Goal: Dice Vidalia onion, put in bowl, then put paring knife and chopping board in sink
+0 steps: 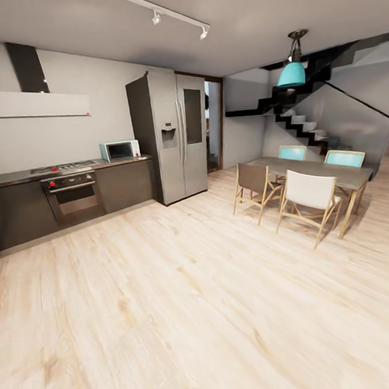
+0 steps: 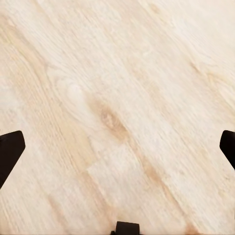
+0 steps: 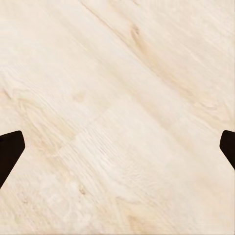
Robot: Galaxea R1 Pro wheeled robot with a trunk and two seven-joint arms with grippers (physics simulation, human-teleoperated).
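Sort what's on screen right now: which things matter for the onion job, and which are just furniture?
For the job:
countertop
left gripper, open, nothing held
right gripper, open, nothing held

Just there:
oven
hob
microwave
fridge
dining table
chairs
stairs
hanging lamp
wooden floor

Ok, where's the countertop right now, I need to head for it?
In the head view the countertop runs along the far wall at the left, carrying the hob and the turquoise microwave, ending beside the steel fridge.
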